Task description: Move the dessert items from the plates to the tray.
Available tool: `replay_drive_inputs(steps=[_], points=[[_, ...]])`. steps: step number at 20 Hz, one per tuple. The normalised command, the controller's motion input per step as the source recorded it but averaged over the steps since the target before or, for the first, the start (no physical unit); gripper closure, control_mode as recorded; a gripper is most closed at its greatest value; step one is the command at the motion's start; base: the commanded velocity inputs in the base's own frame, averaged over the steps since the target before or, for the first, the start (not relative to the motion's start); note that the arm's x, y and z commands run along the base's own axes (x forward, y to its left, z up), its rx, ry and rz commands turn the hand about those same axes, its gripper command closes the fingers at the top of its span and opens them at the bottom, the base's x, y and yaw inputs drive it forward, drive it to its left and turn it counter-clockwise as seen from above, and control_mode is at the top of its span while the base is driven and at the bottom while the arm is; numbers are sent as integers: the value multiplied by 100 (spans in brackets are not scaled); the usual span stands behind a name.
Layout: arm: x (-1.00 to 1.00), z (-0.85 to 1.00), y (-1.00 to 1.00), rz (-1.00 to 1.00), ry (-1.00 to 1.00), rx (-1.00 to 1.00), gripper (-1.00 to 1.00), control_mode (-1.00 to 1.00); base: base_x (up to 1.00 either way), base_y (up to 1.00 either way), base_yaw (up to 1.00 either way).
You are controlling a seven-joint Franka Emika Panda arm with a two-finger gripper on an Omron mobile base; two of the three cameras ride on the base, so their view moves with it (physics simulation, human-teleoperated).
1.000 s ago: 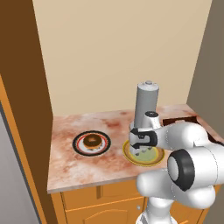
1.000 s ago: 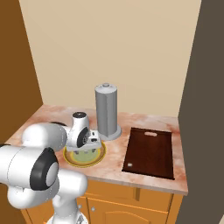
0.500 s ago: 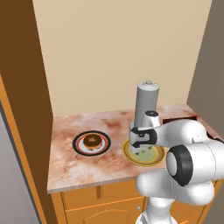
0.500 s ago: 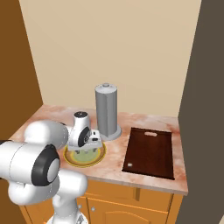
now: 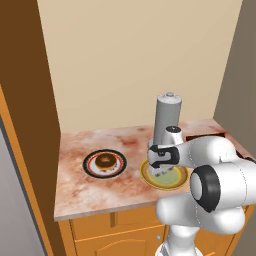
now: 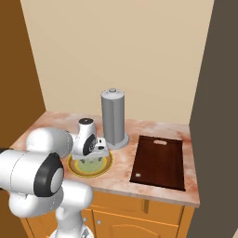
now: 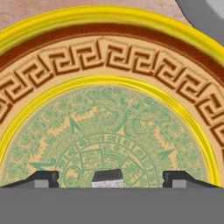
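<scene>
The jaws [image 7: 107, 178] are spread wide, tips low over the yellow plate [image 7: 109, 19], and the lump [image 7: 107, 178] sits right between them, pale and speckled, with a gap to each fingertip [image 7: 43, 178], so nothing is pinched. Under the tips lies the plate's green patterned centre, ringed by a tan key band and the bright yellow rim. From the left base view the jaws [image 5: 163, 172] point straight down into that plate [image 5: 150, 181]; from the right, the jaws [image 6: 91, 158] hover just above the plate [image 6: 104, 168]. Just behind the jaws stands the grey cylinder [image 6: 114, 118], near the plate's far edge. Well off on the cylinder's side lies the tray [image 6: 159, 161], dark brown and flat on the worktop [image 6: 51, 122]. On the opposite side of the jaws, apart from them, the donut [image 5: 105, 161] rests on the black plate [image 5: 90, 165].
</scene>
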Motion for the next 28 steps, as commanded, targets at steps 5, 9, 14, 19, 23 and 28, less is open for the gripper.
replay_drive_inputs(steps=[5,9,14,19,23,28], points=[[0,0,0,0,0,0,100,-100,0,0,0],[0,0,0,0,0,0,100,-100,0,0,0],[-4,0,-5,0,0,0,100,-100,0,0,0],[-24,35,-27,0,0,0,100,-100,0,0,0],[-18,59,-36,0,0,0,100,-100,0,0,0],[3,31,-79,-1,6,0,100,-100,0,0,0]])
